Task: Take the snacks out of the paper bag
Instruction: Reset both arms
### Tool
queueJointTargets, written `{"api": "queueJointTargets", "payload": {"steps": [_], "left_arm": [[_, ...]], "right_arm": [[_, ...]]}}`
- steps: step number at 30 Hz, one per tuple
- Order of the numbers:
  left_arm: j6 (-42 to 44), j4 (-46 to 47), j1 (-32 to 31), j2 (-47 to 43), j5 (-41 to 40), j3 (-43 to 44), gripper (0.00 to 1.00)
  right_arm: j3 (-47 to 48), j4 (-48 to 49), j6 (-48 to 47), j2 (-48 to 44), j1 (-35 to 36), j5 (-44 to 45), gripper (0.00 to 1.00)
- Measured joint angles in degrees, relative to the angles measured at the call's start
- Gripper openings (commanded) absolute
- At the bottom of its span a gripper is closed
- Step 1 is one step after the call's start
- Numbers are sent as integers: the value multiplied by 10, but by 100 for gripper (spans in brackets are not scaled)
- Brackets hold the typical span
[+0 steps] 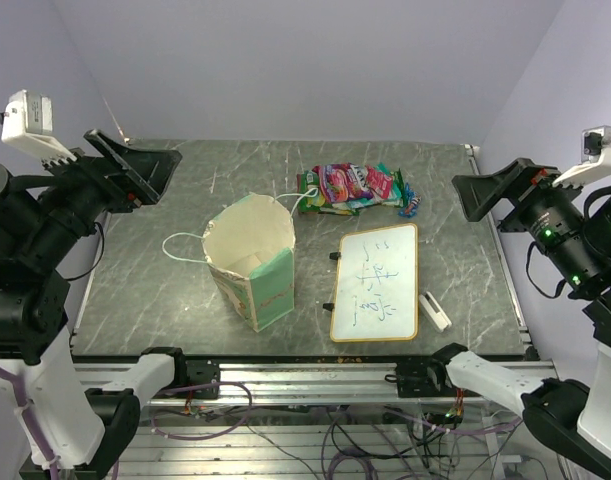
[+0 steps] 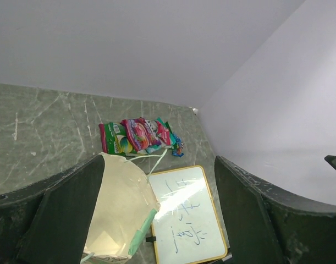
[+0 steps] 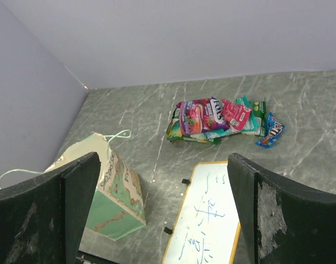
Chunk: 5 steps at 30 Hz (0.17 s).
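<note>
The paper bag (image 1: 270, 290) stands just left of the whiteboard (image 1: 377, 282). Its mouth is open upward, showing a plain cream inside. It has a green patterned side panel, and thin white string handles droop off either side. The snacks (image 1: 353, 187) lie heaped just beyond the whiteboard's far edge: overlapping glossy pink, purple and green packets, with a small blue candy (image 1: 411, 205) at the right end.

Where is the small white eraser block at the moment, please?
In the top external view, the eraser lies on the near right part of the table, just beside the near right corner of the whiteboard.
</note>
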Motion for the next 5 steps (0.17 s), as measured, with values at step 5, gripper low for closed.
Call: {"api": "queueJointTargets", "payload": {"steps": [5], "left_arm": [[2, 0, 0, 3, 3, 0, 91]], "right_arm": [[5, 1, -2, 9, 0, 7, 100]]}}
